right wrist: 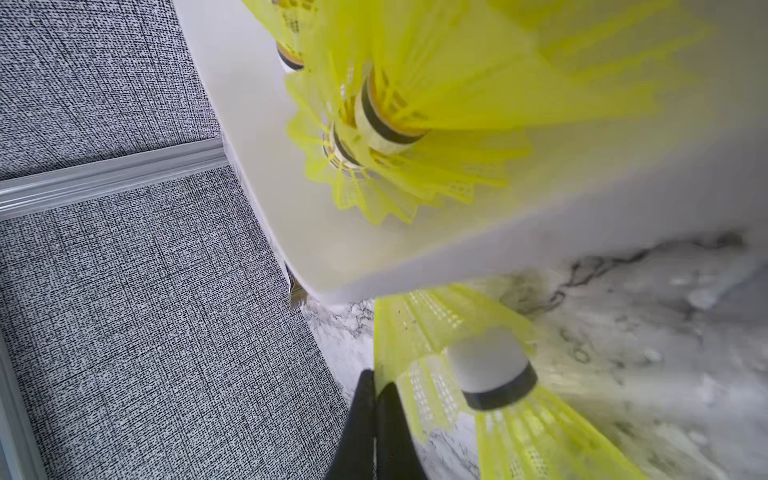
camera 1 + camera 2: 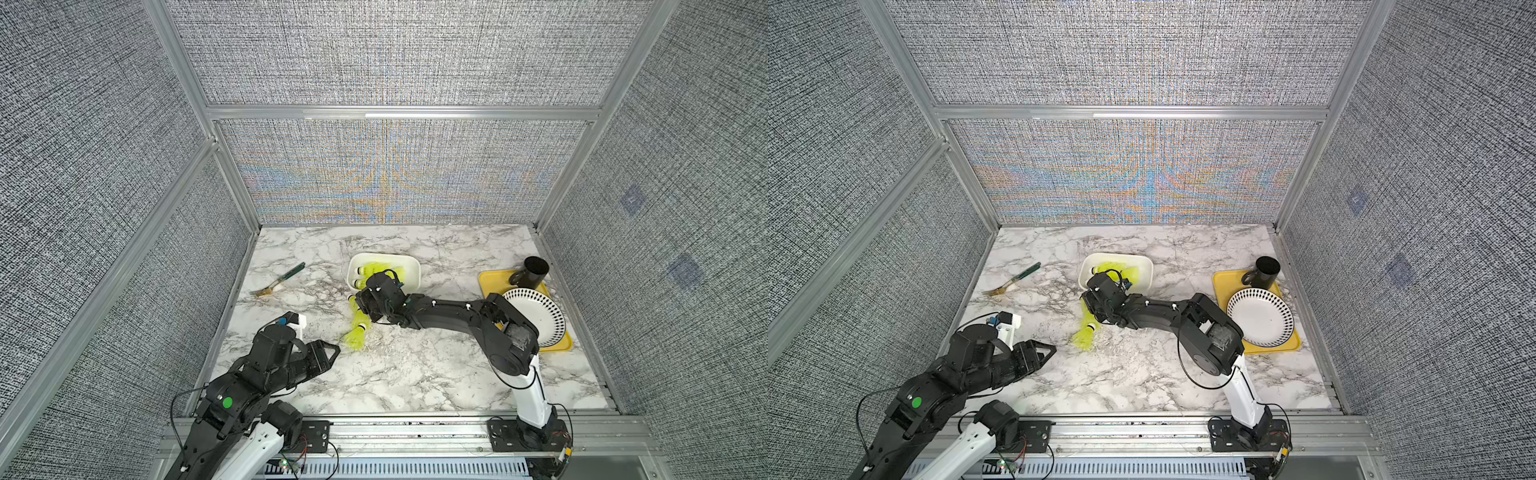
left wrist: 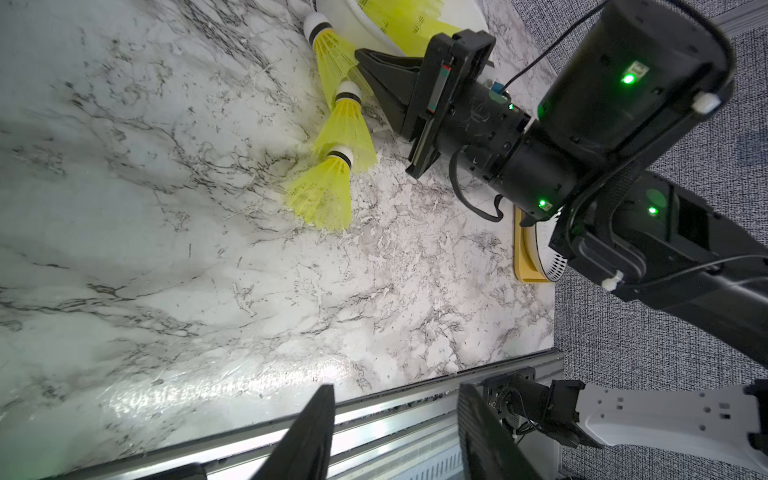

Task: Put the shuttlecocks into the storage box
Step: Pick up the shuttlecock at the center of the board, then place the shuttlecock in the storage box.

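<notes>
lying in the storage box point(image 2: 411, 268) are several shuttlecocks point(image 2: 371, 270), so that part looks done. three more shuttlecocks point(image 3: 347, 124) lie in a nested chain on the counter point(image 2: 415, 374) just beside the box's near side, not yet in. the right fingers point(image 1: 376, 411) are pressed together against the skirt of one of these; whether they pinch it i cannot tell. the left fingers point(image 2: 326, 353), well away from the box, stand apart and hold nothing.
</notes>
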Motion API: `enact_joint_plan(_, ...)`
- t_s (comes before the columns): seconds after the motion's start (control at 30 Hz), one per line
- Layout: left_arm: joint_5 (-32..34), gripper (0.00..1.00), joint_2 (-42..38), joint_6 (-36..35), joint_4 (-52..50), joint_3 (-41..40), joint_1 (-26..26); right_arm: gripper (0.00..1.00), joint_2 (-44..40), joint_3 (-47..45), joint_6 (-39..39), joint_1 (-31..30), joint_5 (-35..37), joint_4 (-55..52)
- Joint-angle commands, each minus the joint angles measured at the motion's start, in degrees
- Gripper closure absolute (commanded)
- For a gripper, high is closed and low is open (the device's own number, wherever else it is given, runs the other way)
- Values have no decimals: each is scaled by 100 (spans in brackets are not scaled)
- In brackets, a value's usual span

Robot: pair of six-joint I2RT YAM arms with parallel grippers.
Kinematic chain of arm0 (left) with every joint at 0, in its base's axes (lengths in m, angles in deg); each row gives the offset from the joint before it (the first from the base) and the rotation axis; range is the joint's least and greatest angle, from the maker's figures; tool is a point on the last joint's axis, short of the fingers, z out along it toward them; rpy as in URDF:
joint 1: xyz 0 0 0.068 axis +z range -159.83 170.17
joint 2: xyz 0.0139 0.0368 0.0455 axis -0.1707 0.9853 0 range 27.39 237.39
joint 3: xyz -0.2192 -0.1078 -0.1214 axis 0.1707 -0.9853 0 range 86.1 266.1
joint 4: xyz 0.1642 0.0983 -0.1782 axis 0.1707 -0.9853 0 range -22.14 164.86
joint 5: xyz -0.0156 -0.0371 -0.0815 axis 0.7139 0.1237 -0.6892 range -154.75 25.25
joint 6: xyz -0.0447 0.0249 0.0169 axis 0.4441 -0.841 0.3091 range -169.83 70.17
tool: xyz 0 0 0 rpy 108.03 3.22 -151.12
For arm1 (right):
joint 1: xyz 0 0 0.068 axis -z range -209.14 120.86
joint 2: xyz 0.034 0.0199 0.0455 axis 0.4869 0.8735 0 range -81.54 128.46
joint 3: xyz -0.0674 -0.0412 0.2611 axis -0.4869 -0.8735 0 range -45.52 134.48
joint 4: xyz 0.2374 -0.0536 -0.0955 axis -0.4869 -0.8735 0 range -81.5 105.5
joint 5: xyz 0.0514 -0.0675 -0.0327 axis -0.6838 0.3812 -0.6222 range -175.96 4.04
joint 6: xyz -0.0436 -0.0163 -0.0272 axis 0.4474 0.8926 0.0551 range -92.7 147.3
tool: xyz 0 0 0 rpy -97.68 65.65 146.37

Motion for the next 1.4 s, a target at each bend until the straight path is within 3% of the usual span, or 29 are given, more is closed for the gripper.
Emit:
enact_joint_plan(0.0, 32, 49, 14, -2, 124, -51, -2, 100, -114, -54, -83, 7, 73, -124)
enact_joint_plan(0.43, 20, 49, 143, 38, 358, -113, -1, 100, 144, 333, 842, 90, -627, 765)
enact_joint_plan(0.7, 45, 49, 185, 35, 408, -83, 1, 100, 203, 900, 1660, 70, -811, 476)
enact_joint_plan(0.97, 5, 49, 497, 46, 827, 46, 7, 100, -55, 1920, 3563, 201, -623, -1163)
enact_joint_plan(1.17, -82, 49, 1006, -41, 1304, 246, 0, 100, -725, 1897, 5438, 579, -487, -2321)
enact_joint_plan(1.37, -232, 49, 1514, -85, 1863, 262, -6, 100, -1397, 1394, 6771, 1193, -695, -3191)
